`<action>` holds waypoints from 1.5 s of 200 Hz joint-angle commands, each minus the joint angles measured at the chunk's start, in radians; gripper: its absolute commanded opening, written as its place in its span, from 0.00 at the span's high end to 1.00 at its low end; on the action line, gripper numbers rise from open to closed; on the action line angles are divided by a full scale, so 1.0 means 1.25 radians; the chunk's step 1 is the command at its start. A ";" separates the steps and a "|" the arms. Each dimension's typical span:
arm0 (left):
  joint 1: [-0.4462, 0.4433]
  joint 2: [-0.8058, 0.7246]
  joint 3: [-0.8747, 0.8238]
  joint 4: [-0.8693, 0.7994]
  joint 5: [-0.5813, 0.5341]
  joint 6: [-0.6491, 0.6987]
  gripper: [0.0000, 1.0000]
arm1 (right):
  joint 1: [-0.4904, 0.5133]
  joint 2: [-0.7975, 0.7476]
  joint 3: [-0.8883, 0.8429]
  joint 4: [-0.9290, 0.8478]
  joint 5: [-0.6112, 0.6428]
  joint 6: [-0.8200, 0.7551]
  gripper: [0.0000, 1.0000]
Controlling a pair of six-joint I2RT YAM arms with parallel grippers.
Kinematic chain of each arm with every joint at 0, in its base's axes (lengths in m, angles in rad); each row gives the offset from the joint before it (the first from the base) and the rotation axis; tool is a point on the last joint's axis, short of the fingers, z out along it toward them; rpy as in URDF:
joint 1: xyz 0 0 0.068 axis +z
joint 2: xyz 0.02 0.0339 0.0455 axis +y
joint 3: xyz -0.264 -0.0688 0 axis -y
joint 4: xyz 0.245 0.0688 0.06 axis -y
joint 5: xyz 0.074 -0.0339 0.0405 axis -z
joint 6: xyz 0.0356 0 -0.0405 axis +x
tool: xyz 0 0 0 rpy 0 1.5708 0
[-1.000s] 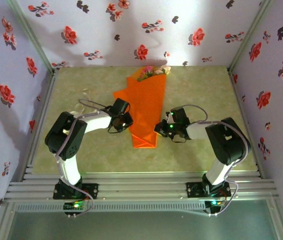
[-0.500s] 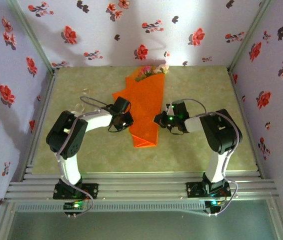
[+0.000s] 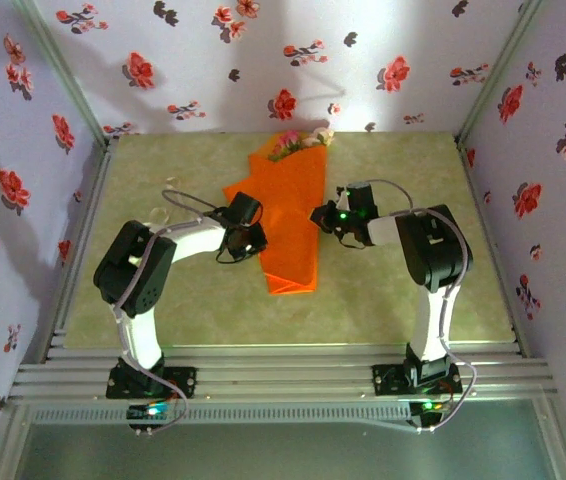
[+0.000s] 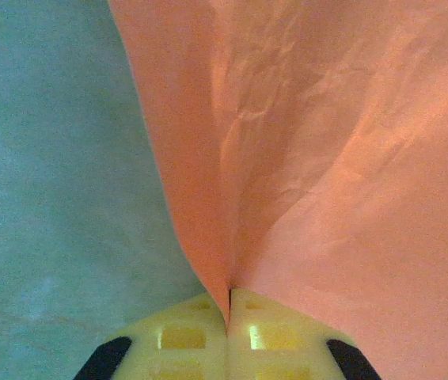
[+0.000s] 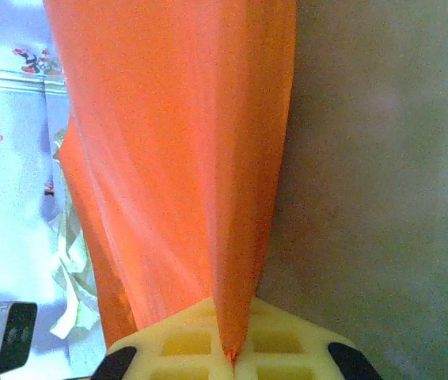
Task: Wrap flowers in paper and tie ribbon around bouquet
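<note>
**A:** Where does the wrap stand?

**B:** The paper lies mid-desk, folded into a loose orange cone with its wide end toward the far wall. It serves as the holder here. The flowers poke out of that wide end, and their stems are hidden inside.

**A:** And what has just changed?

**B:** The right fingers have travelled up from the cone's lower right corner to the middle of its right edge and closed there. They now pinch a fold of paper. The left fingers stay clamped on the left flap.

**A:** Meaning?

**B:** With both sides held, I'd judge the wrap is being drawn tighter. Tying hasn't begun, since nothing circles the cone. The ribbon, if that pale limp strip beyond the paper is it, lies loose on the desk.
</note>
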 commanded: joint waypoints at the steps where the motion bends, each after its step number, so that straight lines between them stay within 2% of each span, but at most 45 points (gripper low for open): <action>1: 0.024 0.042 -0.010 -0.091 -0.058 0.034 1.00 | -0.010 -0.018 0.013 -0.017 0.042 -0.005 1.00; 4: 0.025 0.042 -0.010 -0.091 -0.058 0.034 1.00 | -0.012 -0.019 0.015 -0.020 0.045 -0.006 0.98; 14: 0.027 0.042 -0.010 -0.092 -0.057 0.038 1.00 | -0.015 -0.020 0.026 -0.033 0.053 -0.010 0.68; 20: 0.027 0.042 -0.010 -0.092 -0.056 0.041 1.00 | -0.017 -0.014 0.040 -0.038 0.056 -0.012 0.54; 27: 0.028 0.041 -0.009 -0.093 -0.055 0.045 1.00 | -0.017 -0.003 0.063 -0.052 0.059 -0.014 0.46; 35: 0.028 0.042 -0.009 -0.095 -0.053 0.047 1.00 | -0.018 0.017 0.096 -0.078 0.058 -0.019 0.43; 50: 0.030 0.041 -0.009 -0.095 -0.050 0.049 1.00 | -0.017 0.056 0.151 -0.102 0.059 -0.011 0.45; 62: 0.031 0.042 -0.008 -0.095 -0.045 0.054 1.00 | -0.019 0.088 0.193 -0.116 0.059 -0.001 0.54; 72: 0.033 0.042 -0.007 -0.094 -0.042 0.054 1.00 | -0.019 0.109 0.228 -0.149 0.066 0.003 0.70; 85: 0.034 0.043 -0.006 -0.095 -0.041 0.057 1.00 | -0.021 0.120 0.247 -0.160 0.076 0.006 1.00; 132: 0.039 0.043 -0.006 -0.094 -0.023 0.065 1.00 | -0.036 0.041 0.192 -0.175 0.150 -0.008 1.00; 178: 0.033 0.043 -0.001 -0.093 0.050 0.079 1.00 | -0.039 -0.041 0.073 -0.158 0.135 -0.001 1.00; 195: 0.033 0.043 -0.007 -0.097 0.053 0.088 1.00 | -0.055 -0.007 0.084 -0.123 0.104 0.007 0.69; 202: 0.034 0.046 -0.006 -0.100 0.055 0.093 1.00 | -0.066 0.015 0.100 -0.102 0.092 0.017 0.60; 213: 0.034 0.049 -0.002 -0.106 0.059 0.103 1.00 | -0.078 0.059 0.148 -0.101 0.076 0.023 0.55; 230: 0.034 0.057 0.009 -0.115 0.063 0.115 1.00 | -0.087 0.127 0.241 -0.124 0.054 0.028 0.54; 246: 0.035 0.062 0.023 -0.127 0.063 0.125 1.00 | -0.089 0.166 0.308 -0.145 0.057 0.030 0.55; 253: 0.035 0.063 0.027 -0.129 0.063 0.127 1.00 | -0.091 0.176 0.329 -0.156 0.065 0.029 0.59; 258: 0.036 0.064 0.028 -0.130 0.063 0.128 1.00 | -0.093 0.182 0.340 -0.158 0.069 0.032 0.66; 273: 0.037 0.066 0.029 -0.131 0.063 0.128 1.00 | -0.102 0.192 0.358 -0.153 0.081 0.047 1.00; 294: 0.037 0.068 0.028 -0.129 0.064 0.126 1.00 | -0.111 0.189 0.366 -0.158 0.096 0.040 1.00; 300: 0.037 0.069 0.028 -0.129 0.064 0.125 1.00 | -0.113 0.191 0.370 -0.161 0.095 0.037 0.87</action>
